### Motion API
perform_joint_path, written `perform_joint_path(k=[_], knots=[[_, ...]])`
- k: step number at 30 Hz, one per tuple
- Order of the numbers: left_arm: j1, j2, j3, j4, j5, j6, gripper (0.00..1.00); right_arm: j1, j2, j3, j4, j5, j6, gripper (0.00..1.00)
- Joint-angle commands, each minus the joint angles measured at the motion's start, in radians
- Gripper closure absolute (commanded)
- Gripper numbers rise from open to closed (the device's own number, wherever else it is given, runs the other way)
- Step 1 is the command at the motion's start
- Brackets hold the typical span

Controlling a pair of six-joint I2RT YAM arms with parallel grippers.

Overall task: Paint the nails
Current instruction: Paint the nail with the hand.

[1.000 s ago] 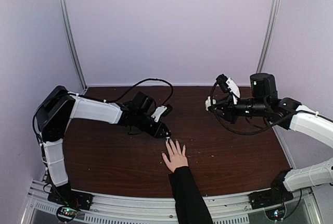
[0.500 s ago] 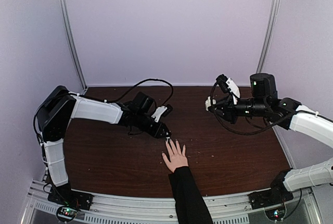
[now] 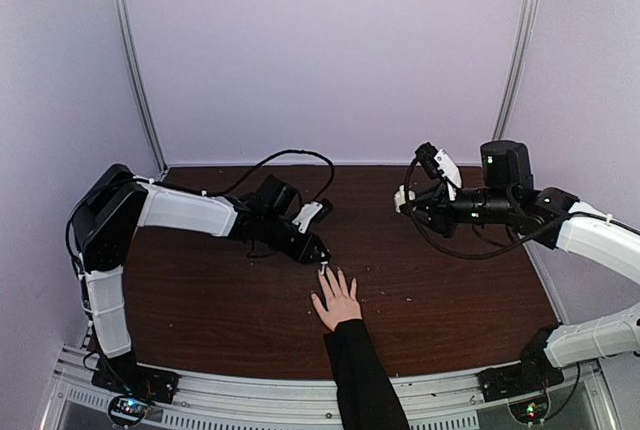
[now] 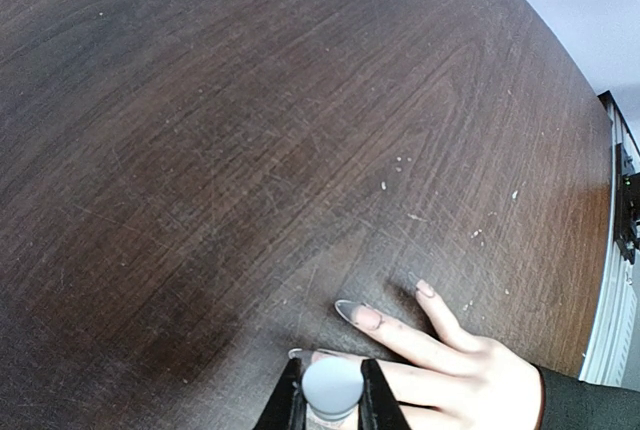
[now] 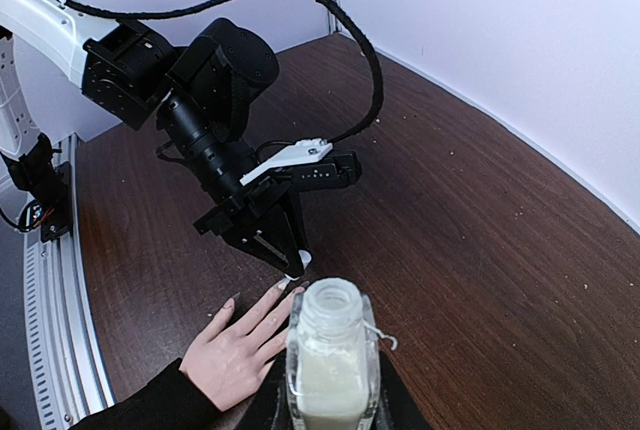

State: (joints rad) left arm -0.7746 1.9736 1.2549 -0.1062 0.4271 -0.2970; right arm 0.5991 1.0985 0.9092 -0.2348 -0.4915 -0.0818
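A light-skinned hand (image 3: 338, 305) in a black sleeve lies flat on the brown table (image 3: 450, 290), fingers spread toward the left arm. Its long nails (image 4: 348, 309) show in the left wrist view; one nail tip (image 4: 297, 354) lies just under the jaws. My left gripper (image 3: 317, 254) is shut on the white brush cap (image 4: 332, 384) of the polish, tip down at a fingertip; the brush itself is hidden. My right gripper (image 3: 403, 197) hangs above the table's right half, shut on a small clear open bottle (image 5: 328, 365) of pale polish, held upright.
A black cable (image 3: 290, 157) loops over the back of the table behind the left arm. Pale walls close in the back and both sides. A metal rail (image 3: 300, 398) runs along the near edge, where the sleeved arm crosses it.
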Motion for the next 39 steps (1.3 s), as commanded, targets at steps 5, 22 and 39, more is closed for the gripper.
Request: perform_joint_path(k=[5,22,39], knots=[[-0.004,0.01,0.007,0.018,-0.009,0.011,1.0,-0.006,-0.026,-0.009,0.024,0.019,0.001,1.0],[-0.003,0.004,0.003,-0.001,-0.042,0.017,1.0,-0.006,-0.026,-0.009,0.024,0.021,0.001,1.0],[0.0,0.005,0.008,-0.016,-0.076,0.019,1.0,-0.007,-0.026,-0.01,0.025,0.023,0.001,1.0]])
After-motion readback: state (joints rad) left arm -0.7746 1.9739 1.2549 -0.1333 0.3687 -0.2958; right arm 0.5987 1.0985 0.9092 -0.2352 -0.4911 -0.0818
